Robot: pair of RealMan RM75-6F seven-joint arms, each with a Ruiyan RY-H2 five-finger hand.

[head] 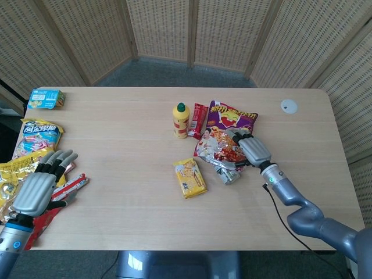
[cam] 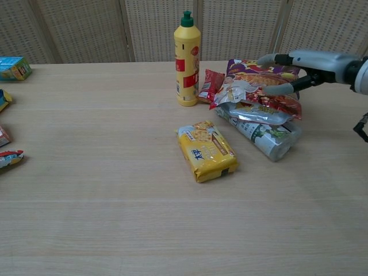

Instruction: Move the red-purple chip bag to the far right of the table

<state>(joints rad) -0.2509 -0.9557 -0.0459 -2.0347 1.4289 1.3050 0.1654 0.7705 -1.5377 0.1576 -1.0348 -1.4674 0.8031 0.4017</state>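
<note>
The red-purple chip bag (head: pixel 228 129) (cam: pixel 260 85) lies right of the table's middle, partly on top of a silver-green bag (head: pixel 228 172) (cam: pixel 265 136). My right hand (head: pixel 253 150) (cam: pixel 300 62) is over the chip bag's right side, fingers stretched out and apart across its top and the thumb beside its edge. Whether it touches the bag is unclear; it grips nothing. My left hand (head: pixel 39 186) rests with spread fingers over snack packs at the table's left edge, seen only in the head view.
A yellow bottle (head: pixel 181 120) (cam: pixel 187 60) and a small red packet (head: pixel 198 120) (cam: pixel 211 85) stand left of the chip bag. In front lies a yellow snack pack (head: pixel 190 178) (cam: pixel 207 150). A white disc (head: pixel 289 106) sits far right. A teal box (head: pixel 46 99) and several snack bags (head: pixel 39 136) are at the left.
</note>
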